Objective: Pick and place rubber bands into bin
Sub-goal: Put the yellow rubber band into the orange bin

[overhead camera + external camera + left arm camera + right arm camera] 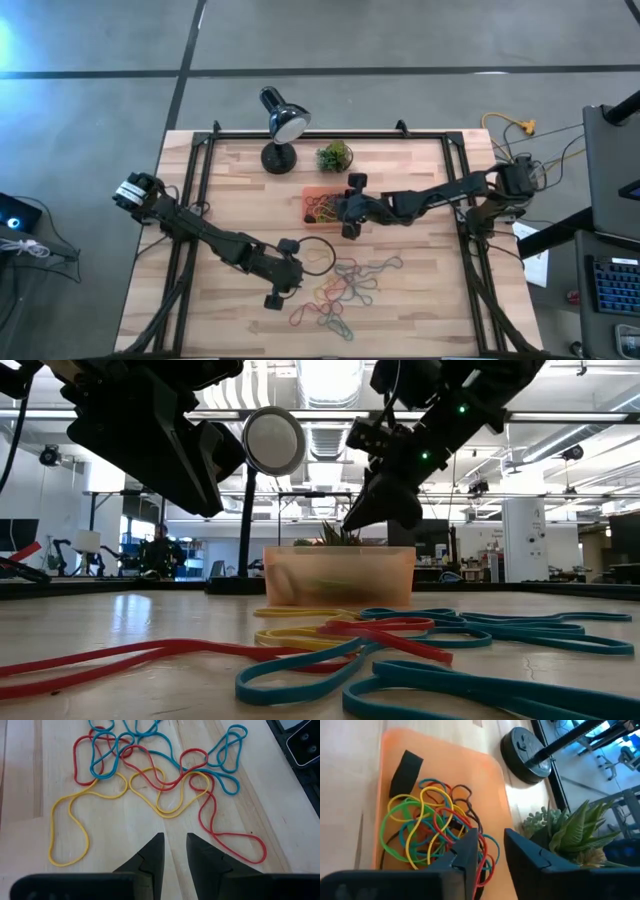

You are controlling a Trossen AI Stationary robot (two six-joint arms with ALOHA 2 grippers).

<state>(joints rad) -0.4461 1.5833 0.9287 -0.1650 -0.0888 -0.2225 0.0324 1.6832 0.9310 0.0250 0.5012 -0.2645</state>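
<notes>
Several rubber bands (165, 775) in red, yellow and blue lie loose and tangled on the wooden table, right of centre near its near edge (340, 290). More bands (430, 835) lie heaped in the orange bin (485, 775) (318, 205), which stands flat on the table near the plant. My left gripper (175, 845) hovers open just short of the loose bands (295, 275). My right gripper (490, 845) hangs open over the bin's heap (335, 207). In the low view the bin (340, 575) stands behind the loose bands (400, 630).
A black desk lamp (280, 125) and a small green plant (335, 155) stand by the far edge behind the bin. A large black loop (318, 255) of cable sticks out from my left gripper. A flat black piece (405, 770) lies in the bin. Bare wood stretches to the left.
</notes>
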